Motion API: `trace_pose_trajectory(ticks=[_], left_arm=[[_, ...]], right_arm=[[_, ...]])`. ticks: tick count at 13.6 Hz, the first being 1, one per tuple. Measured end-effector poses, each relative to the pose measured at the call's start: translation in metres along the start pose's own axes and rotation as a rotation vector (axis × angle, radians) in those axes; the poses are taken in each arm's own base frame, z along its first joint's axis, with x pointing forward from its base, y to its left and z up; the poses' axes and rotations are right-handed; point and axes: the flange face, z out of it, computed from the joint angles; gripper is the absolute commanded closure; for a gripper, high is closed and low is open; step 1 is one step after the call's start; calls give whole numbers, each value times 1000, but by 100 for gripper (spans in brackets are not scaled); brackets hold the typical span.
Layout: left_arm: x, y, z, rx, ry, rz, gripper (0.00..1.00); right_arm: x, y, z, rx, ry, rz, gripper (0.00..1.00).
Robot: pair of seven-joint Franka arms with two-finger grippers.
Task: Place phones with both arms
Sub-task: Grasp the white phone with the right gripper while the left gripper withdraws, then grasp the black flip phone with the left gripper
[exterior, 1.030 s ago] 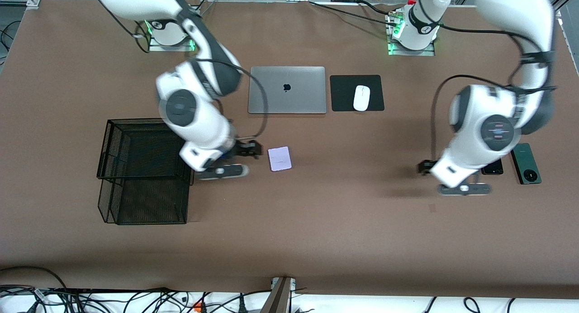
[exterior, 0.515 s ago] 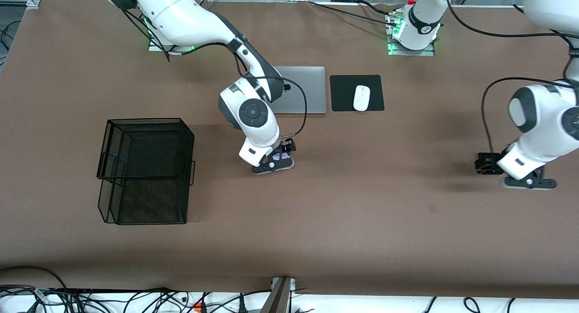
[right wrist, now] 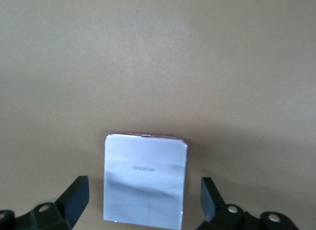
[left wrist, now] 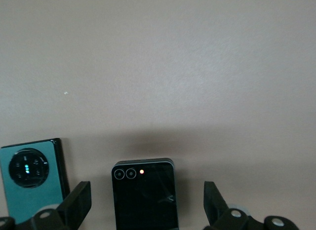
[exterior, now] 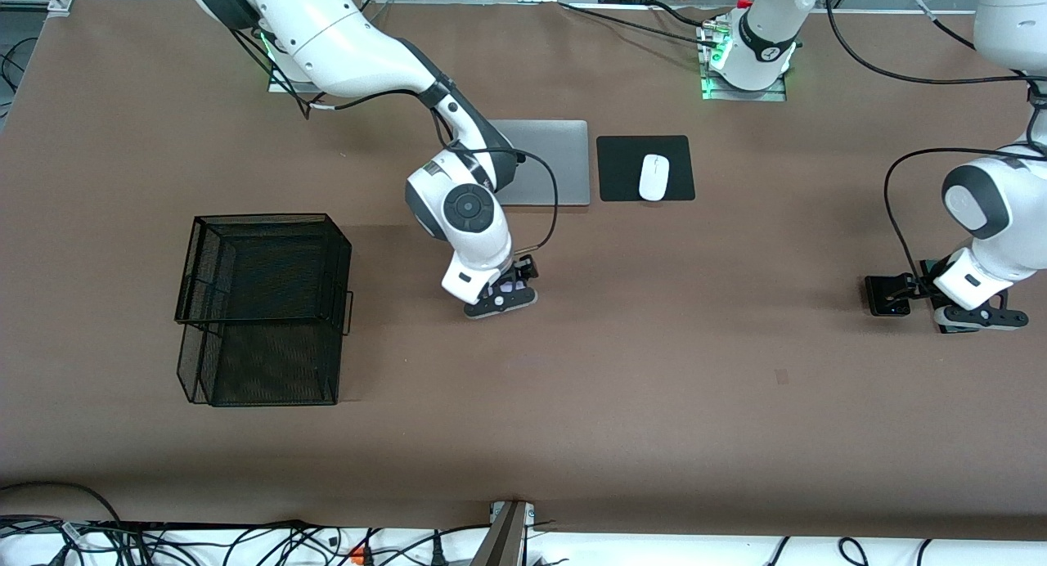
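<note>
right gripper (exterior: 501,294): low over the lilac phone (right wrist: 145,178), jaws wide, nothing held; phone sits centred between the fingers (right wrist: 74,196), squarish, no clear long axis
lilac phone place: mid surface, nearer the front camera than the laptop (exterior: 544,162)
left gripper (exterior: 973,310): low at the left arm's end of the surface, jaws wide, holding nothing
black phone (left wrist: 144,195): in the left wrist view it lies between the spread fingers (left wrist: 73,205), camera lenses pointing away from the wrist; this looks like the target
green phone (left wrist: 32,178): just beside the black phone, apart from it, lying parallel, outside the jaws beside one finger
key relation: each phone lies straight under its own gripper, so a plain drop and close should do
risk: left finger may come down on or nudge the green phone
mesh basket (exterior: 262,308): toward the right arm's end, well apart from the lilac phone, likely drop spot
mouse (exterior: 653,177): on its pad beside the laptop, out of the way
</note>
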Motion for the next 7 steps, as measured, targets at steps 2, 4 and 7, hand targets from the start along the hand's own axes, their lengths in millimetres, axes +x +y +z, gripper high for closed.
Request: trace_pose_trajectory(ticks=[2, 4, 7], left_arm=[[-9, 0, 18, 8, 6, -4, 0], [-18, -5, 28, 11, 3, -17, 0], [-26, -15, 34, 1, 5, -37, 0]], right_arm=[[-3, -5, 7, 5, 6, -8, 0], [-4, -6, 13, 0, 7, -17, 0], [-5, -6, 17, -20, 16, -39, 0]])
